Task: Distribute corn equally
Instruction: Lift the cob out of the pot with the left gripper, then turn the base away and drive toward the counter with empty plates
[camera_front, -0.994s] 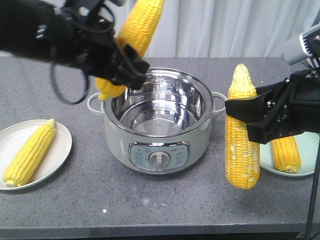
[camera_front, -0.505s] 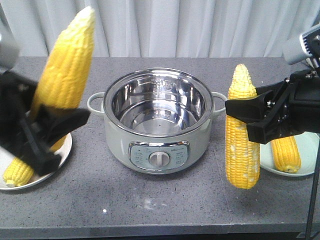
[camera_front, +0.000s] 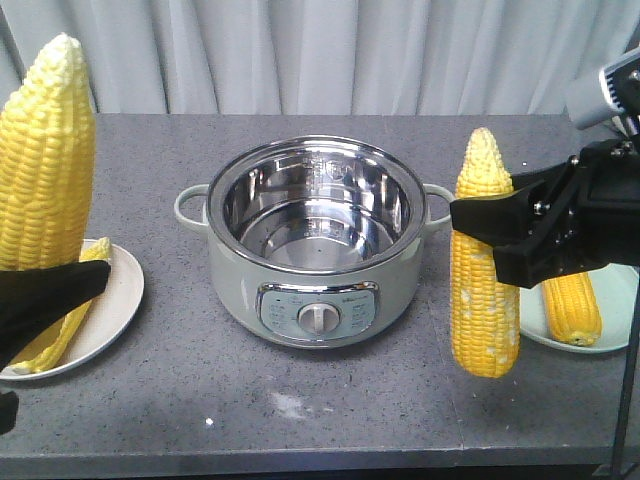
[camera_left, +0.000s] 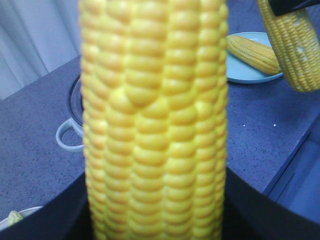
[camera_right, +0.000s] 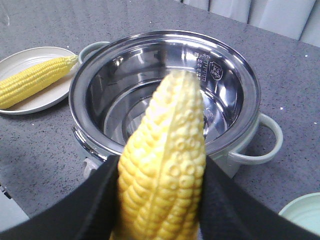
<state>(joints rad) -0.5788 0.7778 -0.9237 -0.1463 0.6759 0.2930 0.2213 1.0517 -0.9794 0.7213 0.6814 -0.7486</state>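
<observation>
The left gripper (camera_front: 45, 290) is at the left edge of the table (camera_front: 350, 420). Its black fingers are squeezed tight around cob 1 (camera_front: 45, 160), which stands up tall with its tip at the top. Close by is the white plate (camera_front: 120, 300), and cob 2 (camera_front: 50, 338) lies on it.

In the middle of the table is the silver cooking pot (camera_front: 240, 290). It has nothing inside.

To the right of the pot, the right gripper (camera_front: 500, 240) is clamped on cob 3 (camera_front: 483, 300). This cob also stands upright. It hangs above the table, between the pot and the pale green plate (camera_front: 622, 300). Cob 4 (camera_front: 575, 310) lies on that plate at the right edge.

So all 4 cobs are out of the pot. Each side has 1 cob down and 1 in the air. I think the step now is putting the last 2 cobs down. Each gripper needs to tip its cob flat, lower it onto its own plate beside the cob there, and let go. The right gripper has to move over to its plate first.
</observation>
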